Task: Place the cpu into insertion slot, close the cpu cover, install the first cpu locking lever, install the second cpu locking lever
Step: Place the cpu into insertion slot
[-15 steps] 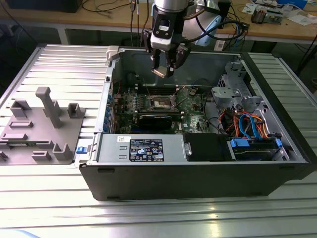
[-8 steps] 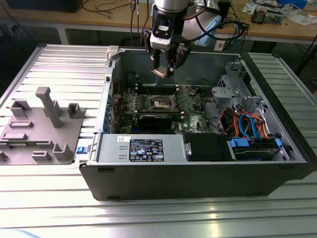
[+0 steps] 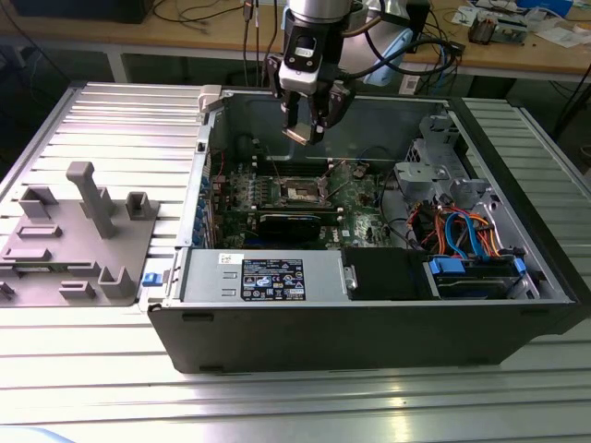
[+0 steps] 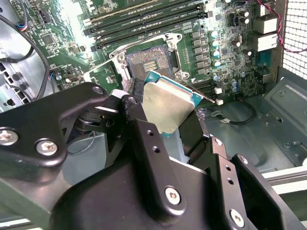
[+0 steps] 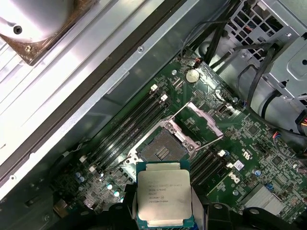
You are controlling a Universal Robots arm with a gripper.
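Jaws clenching the cpu (image 5: 164, 196) by its edges, holding it over the green motherboard (image 5: 249, 163), apart from the insertion slot (image 5: 162, 149). Printed lines showing on its silver face. Slot lying bare, cpu cover (image 5: 201, 122) standing raised beside it. Open computer case (image 3: 369, 332) holding the board, cables (image 3: 462, 231), a labelled grey box (image 3: 208, 277).

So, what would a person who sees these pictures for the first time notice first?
Most striking is the silver cpu, held in the gripper above the open computer case. On the green motherboard beneath, the insertion slot lies empty, with the cpu cover raised open beside it.
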